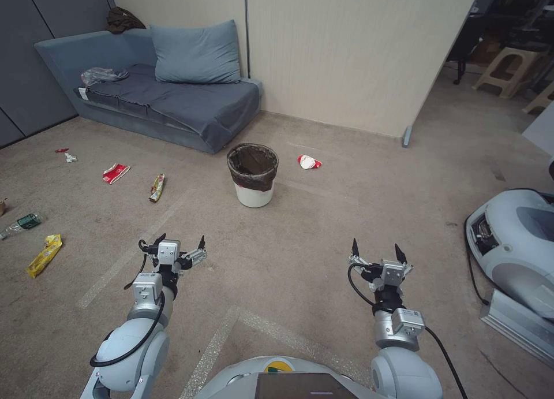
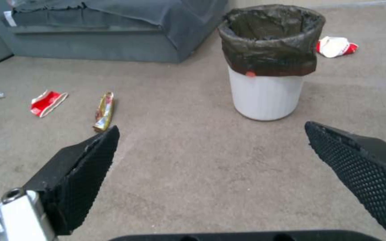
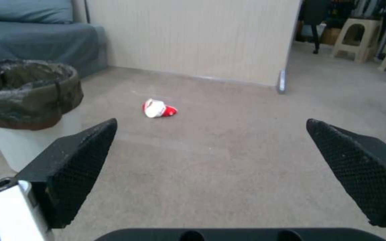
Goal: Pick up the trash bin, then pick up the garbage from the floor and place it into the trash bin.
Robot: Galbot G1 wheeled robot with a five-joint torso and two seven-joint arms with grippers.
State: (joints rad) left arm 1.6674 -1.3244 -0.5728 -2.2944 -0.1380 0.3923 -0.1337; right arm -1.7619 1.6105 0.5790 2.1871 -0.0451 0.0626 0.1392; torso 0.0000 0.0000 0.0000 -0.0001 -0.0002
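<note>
Both grippers, left (image 1: 180,241) and right (image 1: 376,250), hang spread wide w/ nothing held, well short of bin (image 1: 253,175) upright on carpet near sofa (image 1: 167,99); prob light, stiff plastic, liner slippery, so grab rim/wall.
</note>
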